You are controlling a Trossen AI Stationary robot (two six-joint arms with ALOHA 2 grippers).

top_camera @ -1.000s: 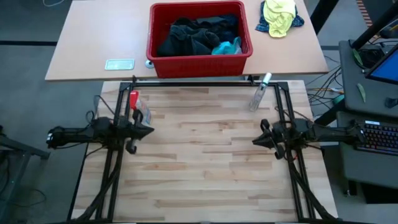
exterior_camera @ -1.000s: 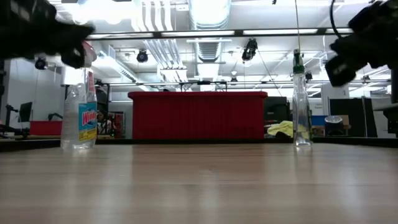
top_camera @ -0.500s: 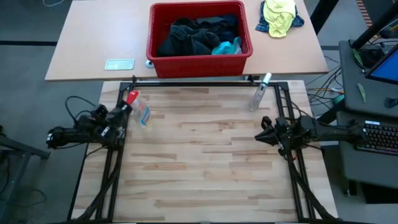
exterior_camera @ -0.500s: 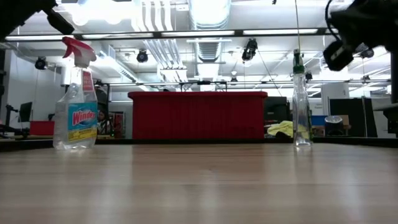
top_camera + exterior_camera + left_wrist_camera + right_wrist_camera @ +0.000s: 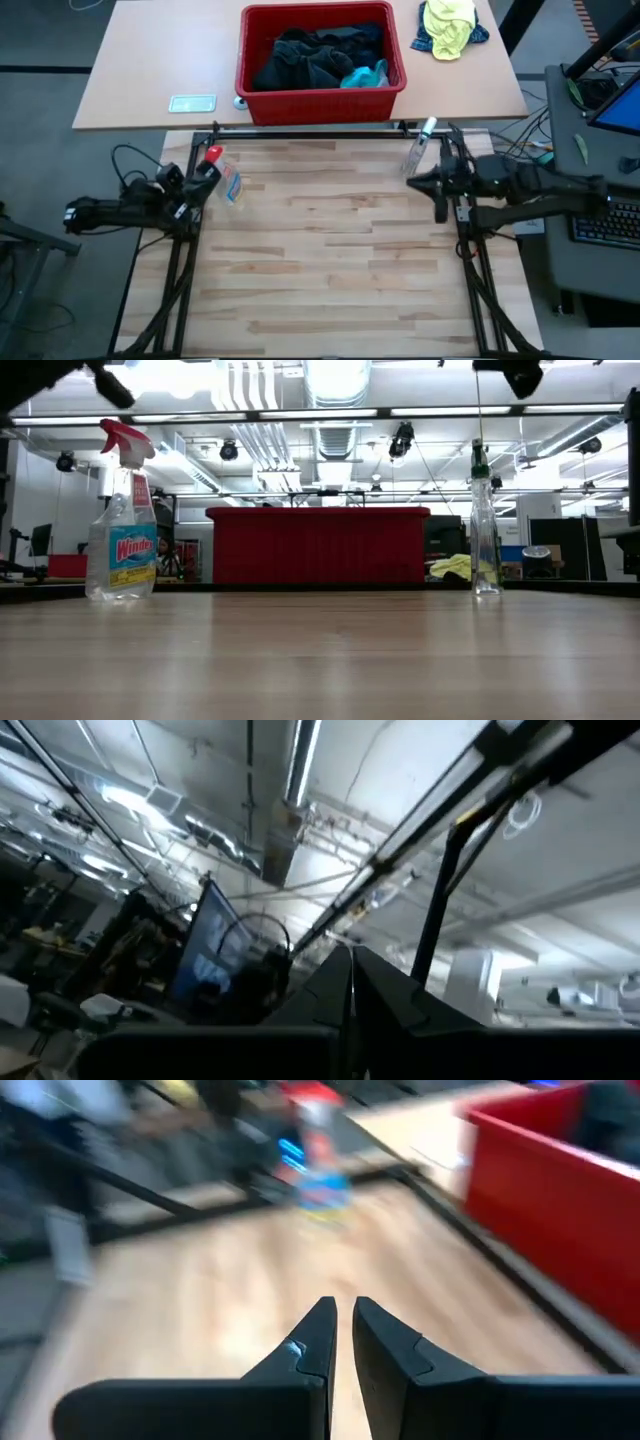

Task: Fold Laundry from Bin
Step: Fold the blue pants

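Red bin (image 5: 320,88) on far worktop, high view; dark laundry (image 5: 318,55) inside. Left gripper (image 5: 208,176) at wooden worktop (image 5: 330,260) left edge near spray bottle (image 5: 224,178); right gripper (image 5: 412,183) by clear bottle (image 5: 418,146). Wrist views: both jaws closed, empty.

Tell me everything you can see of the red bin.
The red bin is a rectangular plastic-looking tub with a rolled rim and sloped sides. It stands upright on the tan table beyond the wooden worktable, near that table's front edge. Inside lies a crumpled heap of dark garments with a turquoise piece at one side. Neither gripper touches it. From the low view it shows as a broad red wall.
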